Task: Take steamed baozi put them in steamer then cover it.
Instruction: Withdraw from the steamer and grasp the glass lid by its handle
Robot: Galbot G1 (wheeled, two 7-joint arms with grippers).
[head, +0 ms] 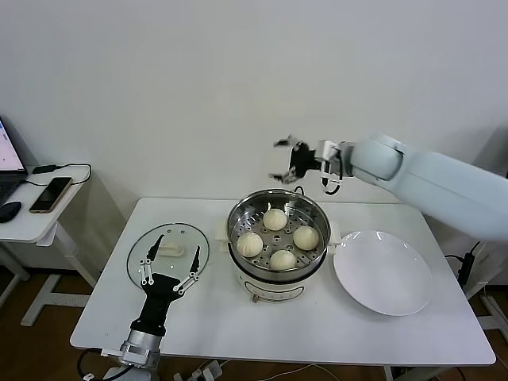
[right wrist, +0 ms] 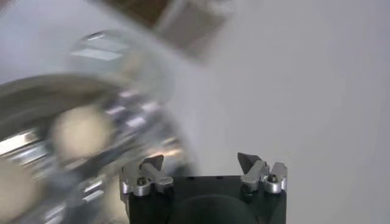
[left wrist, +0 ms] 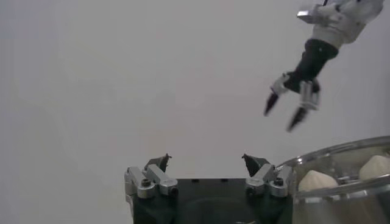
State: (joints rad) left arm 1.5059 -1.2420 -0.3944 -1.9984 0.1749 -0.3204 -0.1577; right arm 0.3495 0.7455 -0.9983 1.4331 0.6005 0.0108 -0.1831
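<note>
On the white desk (head: 198, 317) four baozi (head: 275, 219) are sitting in the steamer (head: 238, 218); your open left gripper (head: 169, 262), lower left, is well above the cover (head: 190, 238); right gripper (head: 287, 162) is hanging open.

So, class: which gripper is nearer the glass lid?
Left. The left gripper hovers open right over the glass lid on the table; the right gripper is open, raised beyond the steamer.

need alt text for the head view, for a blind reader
Four off-white round baozi sit in a shiny steel steamer on a white table. A clear glass lid lies left, by the open left gripper; the open right gripper hovers above; a white plate lies right.
</note>
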